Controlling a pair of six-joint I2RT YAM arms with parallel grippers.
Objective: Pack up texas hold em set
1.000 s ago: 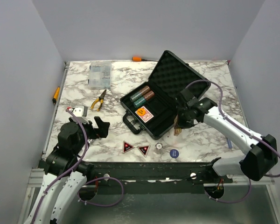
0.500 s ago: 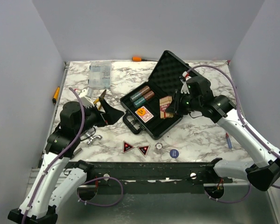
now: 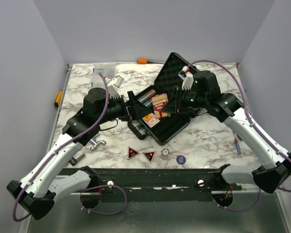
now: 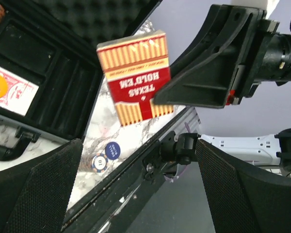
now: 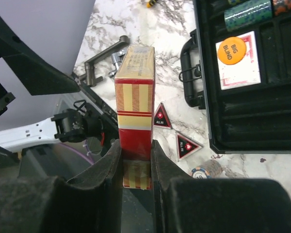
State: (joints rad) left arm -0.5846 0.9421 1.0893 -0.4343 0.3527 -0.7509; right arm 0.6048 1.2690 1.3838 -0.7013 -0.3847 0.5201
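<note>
The black briefcase [image 3: 177, 119] lies open mid-table, with chip stacks [image 3: 148, 97] and a card under an orange button [image 5: 230, 52] in its foam tray [image 5: 252, 121]. My right gripper [image 3: 173, 103] is shut on the red and cream card deck [image 3: 159, 106], holding it in the air above the case; the deck [image 5: 134, 116] stands upright between the fingers [image 5: 117, 160]. My left gripper [image 3: 135, 104] is wide open, facing the deck [image 4: 136, 77] from the left without touching it. Two red-black triangles [image 3: 132, 153], a chip [image 3: 165, 152] and a blue button [image 3: 181, 158] lie on the table in front.
A clear organiser box [image 3: 101, 69] sits at the back left, partly behind my left arm. An orange-handled screwdriver [image 3: 143, 61] lies at the back edge. A metal tool [image 3: 98, 143] lies front left, and a pen-like stick [image 3: 237, 145] lies on the right.
My right gripper has lifted the deck higher and carried it left over the case. My left arm has swung from the front left up to the case.
</note>
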